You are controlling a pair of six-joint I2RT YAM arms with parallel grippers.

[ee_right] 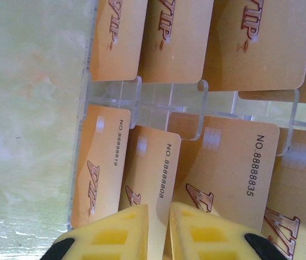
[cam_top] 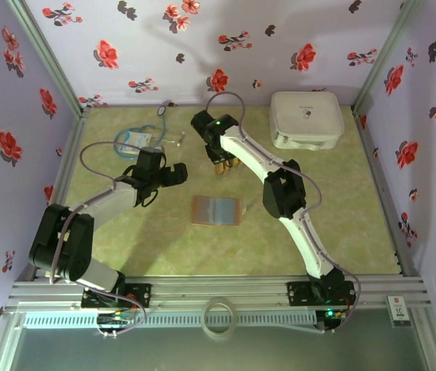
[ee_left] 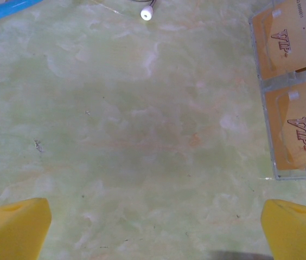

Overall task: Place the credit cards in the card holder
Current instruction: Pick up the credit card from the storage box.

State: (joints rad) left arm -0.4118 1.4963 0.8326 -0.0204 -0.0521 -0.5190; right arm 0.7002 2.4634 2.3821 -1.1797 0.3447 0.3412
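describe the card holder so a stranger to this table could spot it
Look just beyond the middle of the green table. The card holder stands there, under my right gripper. Unlike the larger white case in the far right corner, it is a small clear rack of orange VIP cards.

A white rounded-square case [cam_top: 306,118] sits at 1 o'clock on the green marbled table [cam_top: 164,247]. A blue-tubed stethoscope [cam_top: 137,139] lies at 11 o'clock. A tape ring [cam_top: 205,317] rests at 6 o'clock.
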